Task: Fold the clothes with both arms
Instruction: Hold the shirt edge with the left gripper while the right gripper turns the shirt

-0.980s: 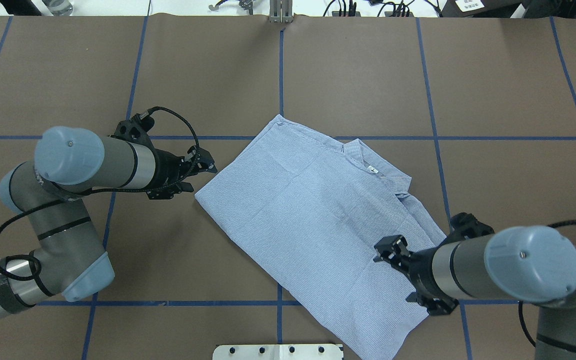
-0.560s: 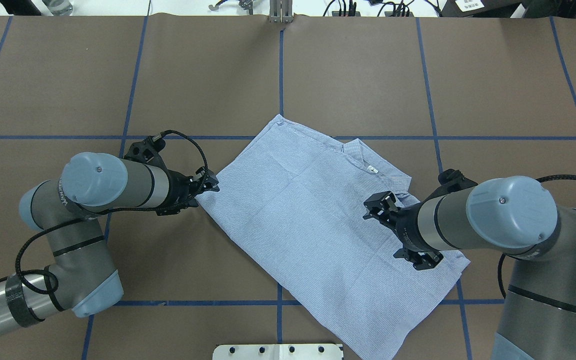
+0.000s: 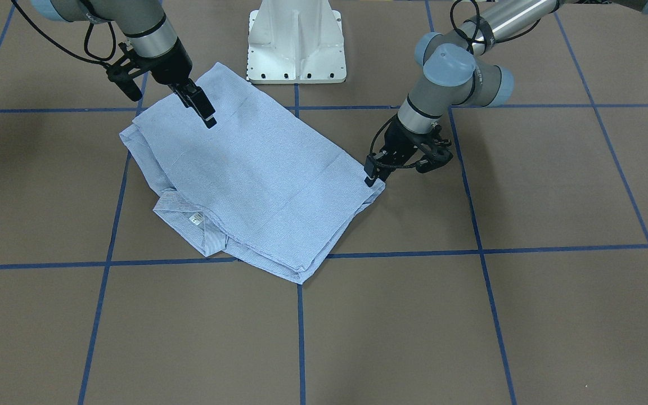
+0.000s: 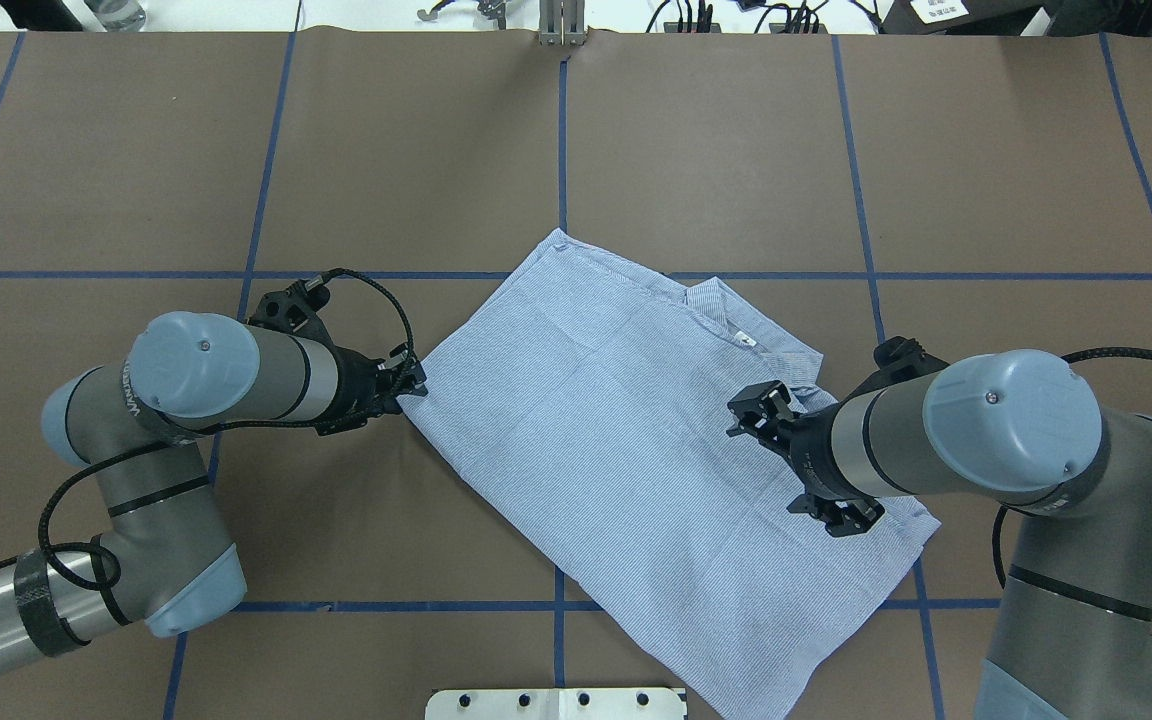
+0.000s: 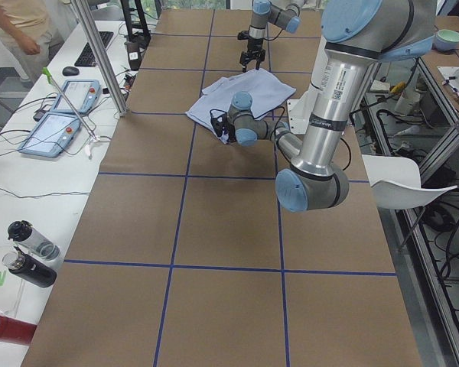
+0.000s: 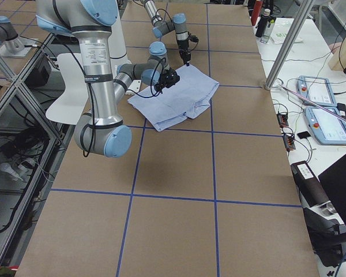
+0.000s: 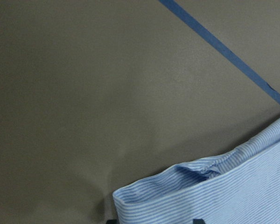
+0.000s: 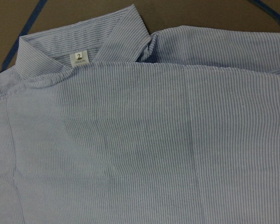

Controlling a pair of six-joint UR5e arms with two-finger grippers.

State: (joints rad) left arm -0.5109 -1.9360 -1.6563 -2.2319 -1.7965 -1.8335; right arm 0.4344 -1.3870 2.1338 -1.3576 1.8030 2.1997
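While facing the robot from across the table (image 3: 526, 315), find the shirt (image 3: 256, 169) folded into a slanted oblong, lying flat, collar (image 3: 180, 209) at its 7 o'clock. Left gripper (image 3: 370, 175) down at the 3 o'clock corner; right gripper (image 3: 208, 118) tipped over the cloth at 11 o'clock, well clear of it. From overhead, left gripper at the shirt's 9 o'clock corner, right gripper over its 3 o'clock side near the collar. From the left end, left gripper low at the 7 o'clock corner; from the right end, right gripper above the cloth at 11 o'clock. At the left wrist, two fingertips (image 7: 198, 220) set apart, hemmed corner (image 7: 177, 175) lying between them. At the right wrist, only striped cloth, collar and neck label (image 8: 79, 58); cannot tell how those jaws stand.
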